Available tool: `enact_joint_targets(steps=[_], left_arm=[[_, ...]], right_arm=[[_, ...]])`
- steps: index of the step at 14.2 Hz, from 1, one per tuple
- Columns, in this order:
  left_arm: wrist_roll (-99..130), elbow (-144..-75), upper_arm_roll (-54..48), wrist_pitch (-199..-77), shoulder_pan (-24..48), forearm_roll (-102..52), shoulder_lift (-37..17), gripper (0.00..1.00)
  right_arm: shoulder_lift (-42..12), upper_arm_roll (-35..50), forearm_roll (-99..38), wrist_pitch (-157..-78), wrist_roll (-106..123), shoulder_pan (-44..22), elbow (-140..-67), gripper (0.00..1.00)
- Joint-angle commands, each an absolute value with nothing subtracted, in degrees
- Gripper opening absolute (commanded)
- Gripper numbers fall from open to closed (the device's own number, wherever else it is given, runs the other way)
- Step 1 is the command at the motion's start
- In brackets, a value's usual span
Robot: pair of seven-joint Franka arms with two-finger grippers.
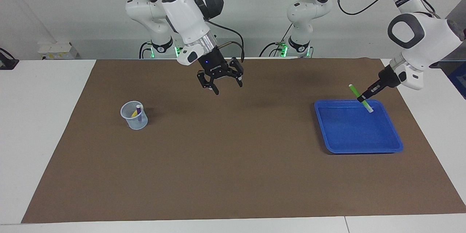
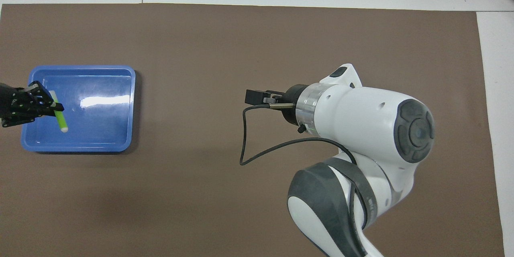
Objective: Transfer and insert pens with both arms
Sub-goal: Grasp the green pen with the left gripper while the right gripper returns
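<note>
The left gripper (image 1: 365, 96), clamped on the tilted green pen (image 1: 359, 98) above the blue tray (image 1: 358, 145) at its robot-side edge, could lose it mid-handover if the open right gripper (image 1: 222, 82), over the mat's middle, closes off-centre.

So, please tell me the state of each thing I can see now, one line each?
Green pen: held tilted in the air over the blue tray.
Blue tray: holds nothing.
Cup: upright, holding the purple pen and yellow pen.
Left pincer: shut on the green pen.
Right pincer: open, holding nothing, over the mat.
</note>
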State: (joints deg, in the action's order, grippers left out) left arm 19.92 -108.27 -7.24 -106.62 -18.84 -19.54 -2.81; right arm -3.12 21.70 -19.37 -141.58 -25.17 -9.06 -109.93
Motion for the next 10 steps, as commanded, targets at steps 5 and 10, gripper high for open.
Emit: enact_joint_targets(steps=[5, 10], left_arm=[[53.0, -110.5, -6.7, -106.2, -11.5, -23.1, 5.8, 0.00], [74.3, -112.2, -6.6, -106.1, -6.4, -25.6, 9.2, 0.00]], right_arm=[[-7.2, 21.9, -20.7, -148.6, -33.5, -12.8, -107.8, 1.00], [-7.7, 21.9, -20.8, -148.5, -35.3, -14.0, -106.3, 1.00]])
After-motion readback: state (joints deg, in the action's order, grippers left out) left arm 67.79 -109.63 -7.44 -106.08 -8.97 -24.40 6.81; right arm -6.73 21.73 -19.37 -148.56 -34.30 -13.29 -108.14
